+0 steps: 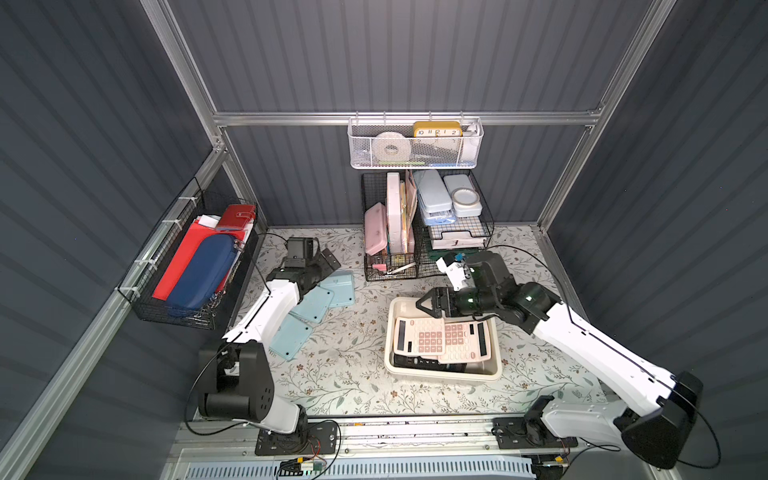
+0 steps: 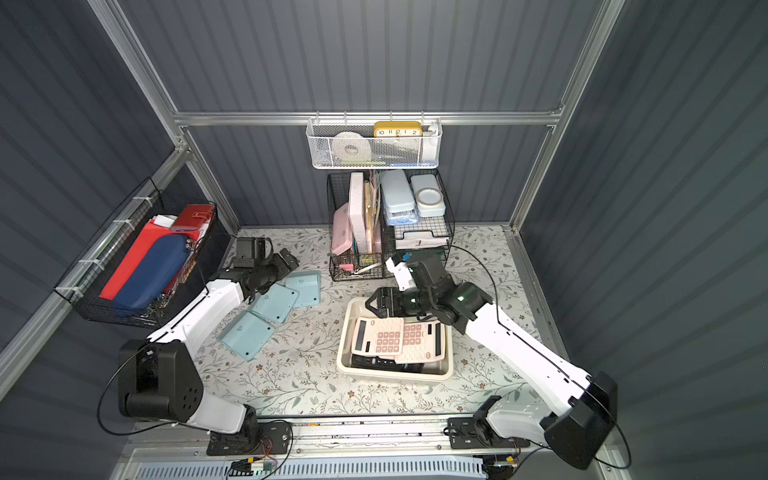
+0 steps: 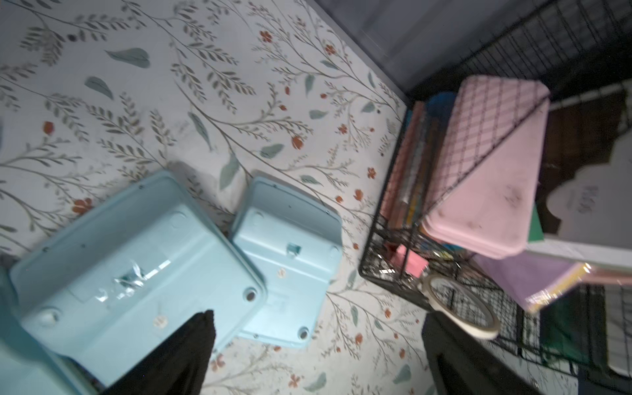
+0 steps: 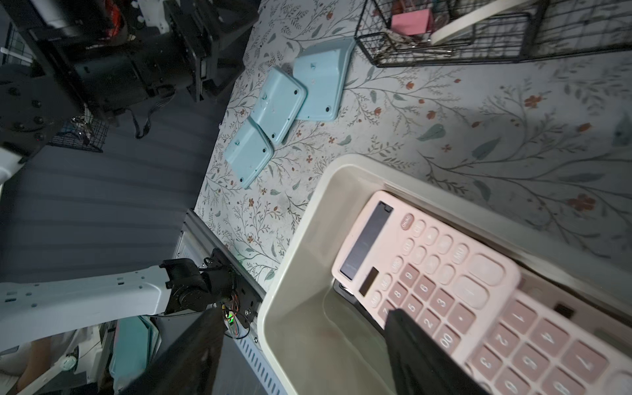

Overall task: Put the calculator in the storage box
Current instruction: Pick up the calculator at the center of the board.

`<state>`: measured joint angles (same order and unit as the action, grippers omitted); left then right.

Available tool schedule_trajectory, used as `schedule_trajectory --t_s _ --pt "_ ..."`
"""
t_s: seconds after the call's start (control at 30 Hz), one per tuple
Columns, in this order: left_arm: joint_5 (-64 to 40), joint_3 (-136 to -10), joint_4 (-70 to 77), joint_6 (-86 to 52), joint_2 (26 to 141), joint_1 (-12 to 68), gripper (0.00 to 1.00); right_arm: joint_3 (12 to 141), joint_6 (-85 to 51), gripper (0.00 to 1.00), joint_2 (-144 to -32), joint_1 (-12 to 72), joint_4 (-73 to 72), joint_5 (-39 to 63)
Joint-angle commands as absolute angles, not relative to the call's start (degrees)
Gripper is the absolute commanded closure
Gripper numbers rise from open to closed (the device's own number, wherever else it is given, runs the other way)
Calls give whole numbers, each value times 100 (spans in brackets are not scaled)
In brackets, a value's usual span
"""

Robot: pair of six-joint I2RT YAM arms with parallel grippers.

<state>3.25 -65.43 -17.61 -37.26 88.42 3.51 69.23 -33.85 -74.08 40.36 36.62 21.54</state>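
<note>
Calculator (image 1: 417, 336), pink and keys up: lay inside the storage box (image 1: 444, 376), right of centre in both top views. Slanted across a second pink calculator (image 1: 467, 340), with a black calculator (image 1: 417, 362) beneath, close to the box's lower wall. Appeared in the right wrist view as the same calculator (image 4: 427, 266), tilted over the bare inside of the storage box (image 4: 307, 307).

Right gripper (image 1: 430, 306): hovered over the upper end of the box, well above the calculator's long upper edge. Jaws spread wide, with nothing between them. Seen from the right wrist with one finger (image 4: 427, 352) in front of the keys and its partner outside the box wall. That finger did not touch the keys.

Left gripper (image 1: 328, 259): hung left of centre in both top views, well apart from the box. Jaws spread to the full and empty, as shown in the left wrist view (image 3: 319, 314), above the floral worktop (image 1: 353, 374).

Blue calculators (image 1: 313, 303), three: lay face down on the worktop in an overlapping row, just beside the left gripper and outside the box.

Black wire baskets (image 1: 428, 232): stood at upper centre against the back wall, packed with pink and pale blue cases, near the box but apart from it.
</note>
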Motion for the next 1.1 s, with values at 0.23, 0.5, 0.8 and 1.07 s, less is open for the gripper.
schedule_trajectory --t_s 0.23,0.5,0.8,1.07 --pt "-222 -6566 -1269 -3070 9775 -929 1 8060 -3566 21 -8899 4825 2939 2370" --pt "-938 -6672 -1145 -2710 10463 -1362 1 8965 -3798 21 -10266 5144 2792 2540" --pt "-2023 -5943 -622 -2632 10220 -1362 1 9794 -4186 20 -11541 5291 2636 2407" --pt "-2566 -5240 -106 -2927 9720 -1310 1 10147 -4619 19 -12268 5291 2329 2117"
